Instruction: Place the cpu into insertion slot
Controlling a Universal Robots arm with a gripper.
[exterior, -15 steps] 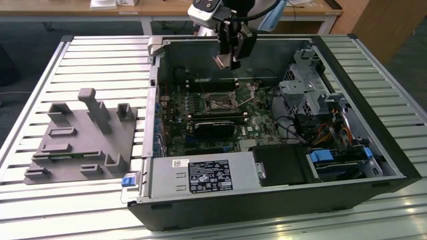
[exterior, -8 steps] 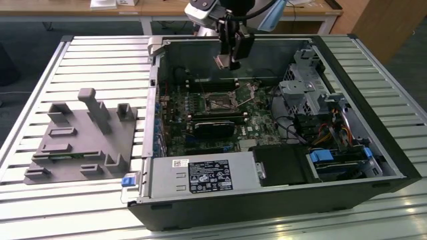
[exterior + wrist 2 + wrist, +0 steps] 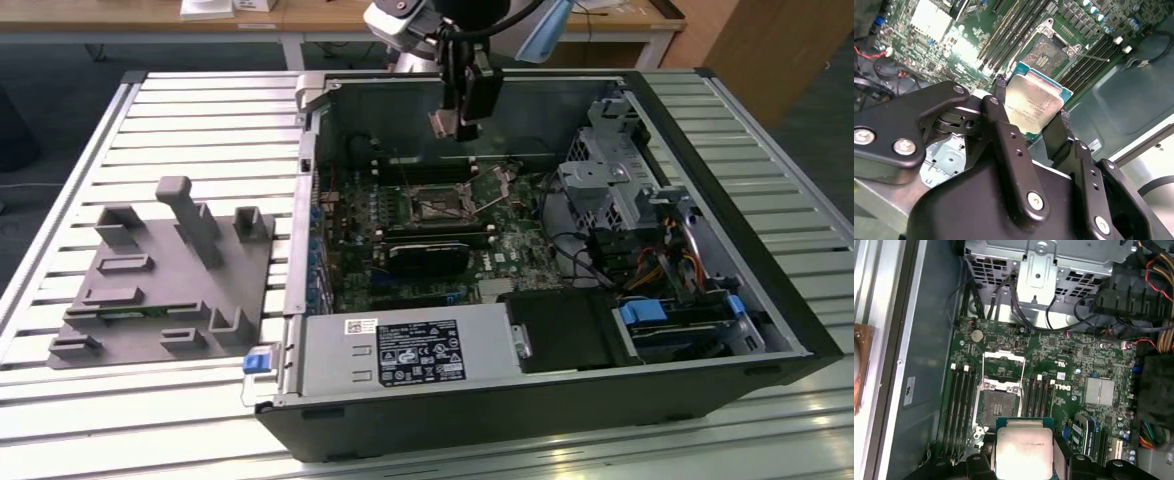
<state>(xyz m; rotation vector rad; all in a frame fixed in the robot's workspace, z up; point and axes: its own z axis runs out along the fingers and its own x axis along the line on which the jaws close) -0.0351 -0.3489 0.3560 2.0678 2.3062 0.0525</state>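
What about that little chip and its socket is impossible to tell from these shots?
The cpu underside: turned away from both wrist views.
The cpu's clamped edges: covered by the gripper in the second wrist view.
The insertion slot contacts: too small and dark in the first wrist view.
Part of the cpu: cut off by the picture's edge in the first wrist view.

This looks like a robot lab or workshop. A big computer box (image 3: pixel 507 425) lies open in the middle of the exterior view, with its green board (image 3: pixel 514 250) and wires showing. It sits on a desk (image 3: pixel 134 420) made of long metal strips. A gray block (image 3: pixel 160 275) with holders stands at the left of the frame. A robot arm (image 3: pixel 420 20) hangs at the top middle, with wooden tables (image 3: pixel 120 18) behind it.
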